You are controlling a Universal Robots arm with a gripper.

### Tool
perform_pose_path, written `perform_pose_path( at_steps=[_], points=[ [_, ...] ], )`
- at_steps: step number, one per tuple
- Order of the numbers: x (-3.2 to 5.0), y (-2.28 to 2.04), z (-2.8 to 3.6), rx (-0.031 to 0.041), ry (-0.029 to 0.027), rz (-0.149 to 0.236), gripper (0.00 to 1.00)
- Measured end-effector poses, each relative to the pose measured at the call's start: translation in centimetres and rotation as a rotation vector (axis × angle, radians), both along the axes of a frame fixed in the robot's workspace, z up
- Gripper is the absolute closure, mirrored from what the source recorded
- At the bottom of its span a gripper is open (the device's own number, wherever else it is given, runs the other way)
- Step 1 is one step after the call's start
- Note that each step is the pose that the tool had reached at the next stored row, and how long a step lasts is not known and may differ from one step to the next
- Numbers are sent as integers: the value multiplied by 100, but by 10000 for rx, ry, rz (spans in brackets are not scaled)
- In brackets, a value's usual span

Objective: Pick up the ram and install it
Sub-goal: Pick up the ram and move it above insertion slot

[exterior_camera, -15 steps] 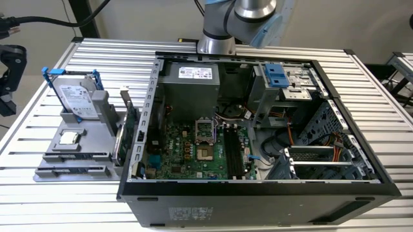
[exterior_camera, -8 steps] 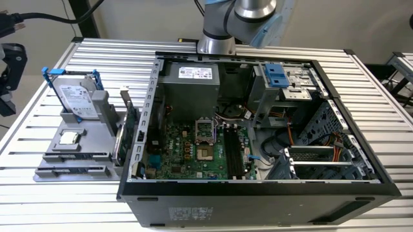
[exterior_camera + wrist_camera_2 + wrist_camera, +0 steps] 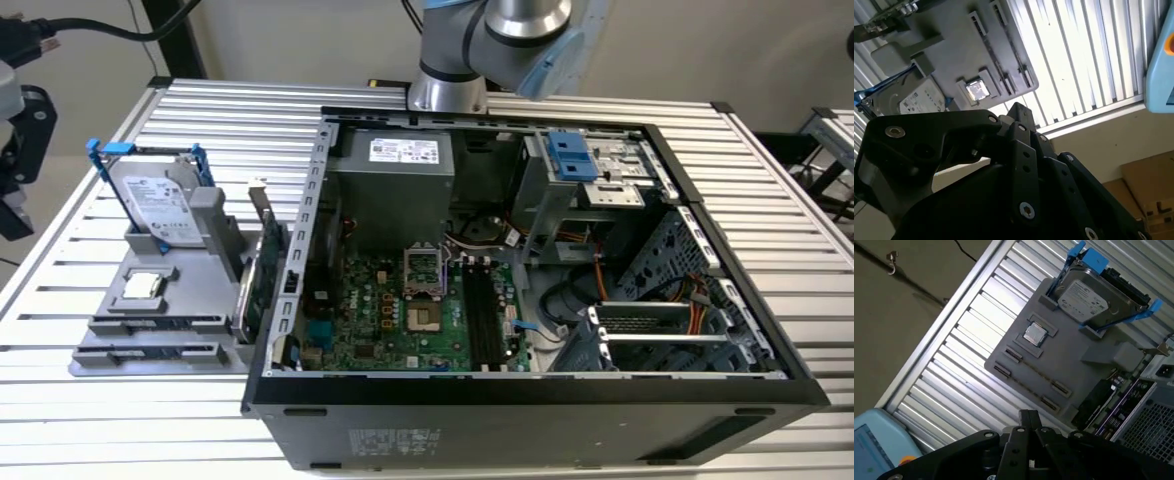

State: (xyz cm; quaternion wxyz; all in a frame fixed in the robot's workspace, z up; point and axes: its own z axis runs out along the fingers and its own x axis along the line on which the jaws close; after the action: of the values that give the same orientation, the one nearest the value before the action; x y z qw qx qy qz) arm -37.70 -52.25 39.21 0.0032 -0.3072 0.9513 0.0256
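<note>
The ram (image 3: 1035, 372), as best it can be made out, is the thin dark strip standing on edge in a slot of the grey tray (image 3: 1069, 367), in the row just beside the processor chip (image 3: 1034, 334) and well apart from the blue-framed hard drive (image 3: 1086, 295) at the tray's far end. It is too slim to be sure of. In the first wrist view it lies out ahead of the gripper (image 3: 1027, 415), beyond its tip and well apart from it, down on the tray, so the gripper hangs high above the ribbed metal table (image 3: 969, 355) with nothing to be seen at its tip. The gripper stands closed. In the exterior view the strip's long axis runs from that view's left to its right, roughly at a right angle to the long black slots (image 3: 483, 320) on the green board inside the open computer case (image 3: 534, 390). Those slots lie to the exterior view's right of the tray. By that showing the ram is not yet picked up, and the single arm (image 3: 514, 30) rises behind the case
</note>
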Motion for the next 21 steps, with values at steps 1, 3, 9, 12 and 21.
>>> perform_pose_path(
  at_steps=[1,3,9,12,21],
  points=[
    [0,2,0,0,-16,84,100],
    [0,6,0,1,-39,258,100],
    [0,12,0,1,-42,385,100],
    [0,12,0,0,-44,465,100],
    [0,12,0,1,-44,752,100]
  ],
)
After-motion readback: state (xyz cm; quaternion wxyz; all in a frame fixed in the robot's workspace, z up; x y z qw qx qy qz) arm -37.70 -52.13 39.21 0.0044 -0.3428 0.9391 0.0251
